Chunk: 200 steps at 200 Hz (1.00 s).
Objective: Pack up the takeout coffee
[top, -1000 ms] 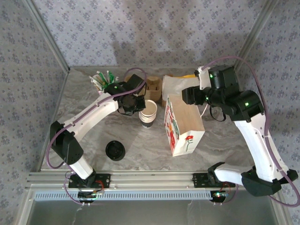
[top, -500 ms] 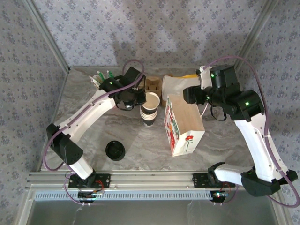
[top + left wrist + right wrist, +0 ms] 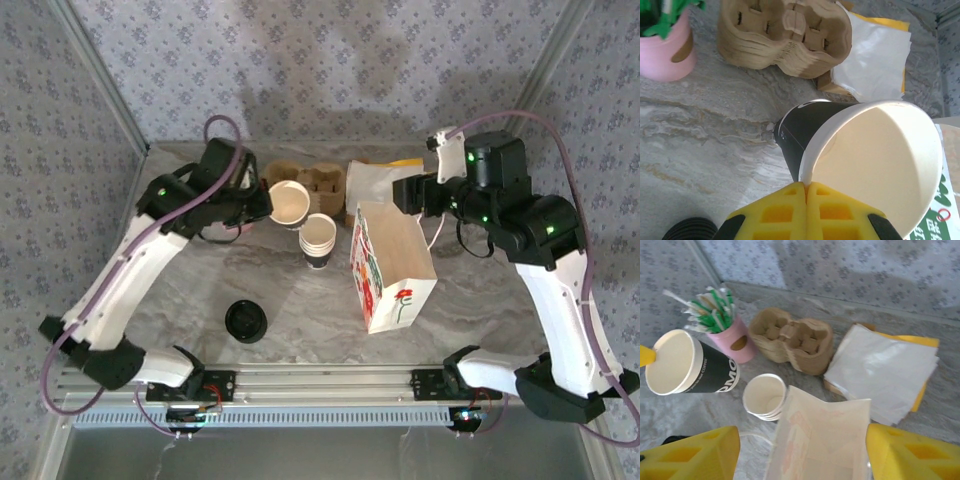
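Tabletop open around lid | left tool pinches cup rim | bag seemingly clear

Right claw has its yellow fingers spread wide, with the top of a paper bag between them. Behind it on the table: a stack of white cups, a pink pot of green straws, cardboard cup carriers and white napkins; a tilted open black paper cup is held above the table by the left claw.

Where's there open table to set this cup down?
Bare marble lies between the black lid and the paper bag, toward the arms from the cup stack. Right of the bag is free too. The back edge, with carriers and napkins, is crowded.
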{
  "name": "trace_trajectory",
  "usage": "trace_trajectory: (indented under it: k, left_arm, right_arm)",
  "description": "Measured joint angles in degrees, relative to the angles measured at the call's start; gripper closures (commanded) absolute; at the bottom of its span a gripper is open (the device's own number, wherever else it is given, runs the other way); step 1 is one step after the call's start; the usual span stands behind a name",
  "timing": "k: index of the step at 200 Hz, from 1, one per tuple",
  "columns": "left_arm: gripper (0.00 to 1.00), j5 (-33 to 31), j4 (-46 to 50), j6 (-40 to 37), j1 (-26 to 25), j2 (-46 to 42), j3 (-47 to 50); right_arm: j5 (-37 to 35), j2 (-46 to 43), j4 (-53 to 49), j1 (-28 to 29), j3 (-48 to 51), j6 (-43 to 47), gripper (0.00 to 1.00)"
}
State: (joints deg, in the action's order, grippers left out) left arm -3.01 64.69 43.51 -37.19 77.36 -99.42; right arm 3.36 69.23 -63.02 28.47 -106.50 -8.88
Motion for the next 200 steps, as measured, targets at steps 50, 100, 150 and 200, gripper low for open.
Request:
trace_trajectory:
  k: [50, 100, 150, 200]
  left_arm:
    - [1.0, 2.3, 0.0, -0.9, 6.0, -6.9, 13.7]
    - [1.0, 7.3, -2.6, -3.1, 14.4, -9.2, 27.0]
    - [1.0, 12.4, -8.5, -4.0, 19.5, -11.3, 37.0]
    - [1.0, 15.2, -13.6, -3.8, 20.7, -11.6, 43.1]
  right_arm:
    - [0.5, 5.2, -1.4, 14.3, -4.7, 3.4, 0.32]
    - [-3.7, 10.7, -5.0, 30.3, -7.2, 4.9, 0.32]
    - [-6.6, 16.6, -6.1, 37.6, -6.0, 1.1, 0.32]
    - [-5.9, 21.2, -4.8, 38.3, 1.4, -6.0, 0.32]
